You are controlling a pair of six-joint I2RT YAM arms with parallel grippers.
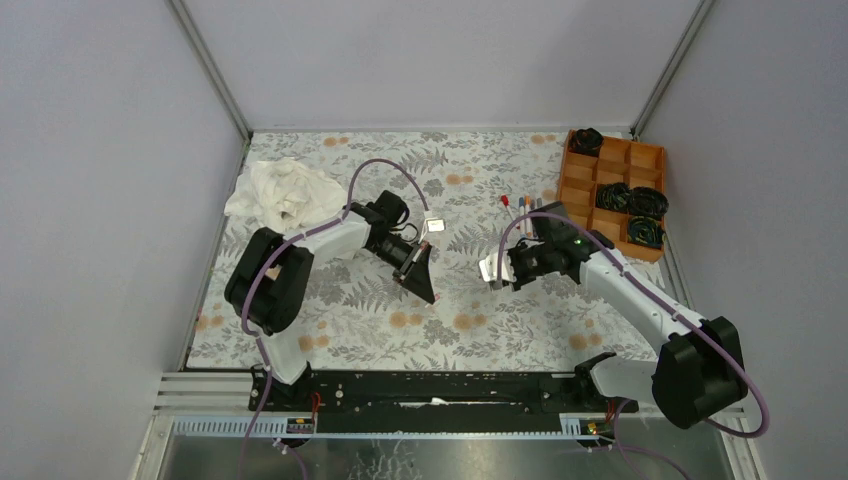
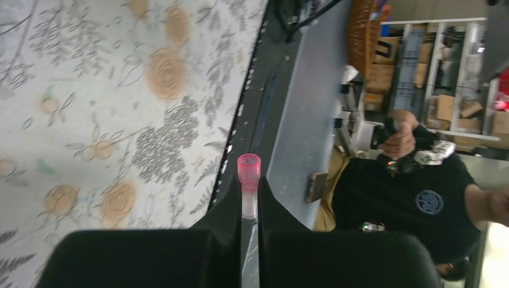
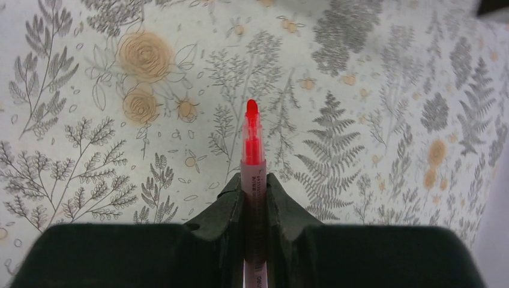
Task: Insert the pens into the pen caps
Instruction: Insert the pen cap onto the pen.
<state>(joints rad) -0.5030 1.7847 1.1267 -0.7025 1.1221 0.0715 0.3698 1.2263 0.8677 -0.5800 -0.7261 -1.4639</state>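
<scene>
My left gripper [image 2: 249, 193] is shut on a pink-red pen cap [image 2: 249, 174], whose open mouth sticks out past the fingertips. In the top view this gripper [image 1: 428, 285] hangs over the middle of the flowered table, pointing down and right. My right gripper [image 3: 254, 187] is shut on a white-barrelled pen [image 3: 252, 159], its bare red tip pointing away from the jaws. From above, that gripper [image 1: 497, 270] faces left towards the left one, with a gap between them. Several more pens [image 1: 524, 205] lie in a row behind it.
An orange divided tray [image 1: 603, 178] with black coiled items stands at the back right. A crumpled white cloth [image 1: 280, 192] lies at the back left. A small white square piece [image 1: 435, 226] hangs on the cable at the left wrist. Grey walls close in the table on both sides.
</scene>
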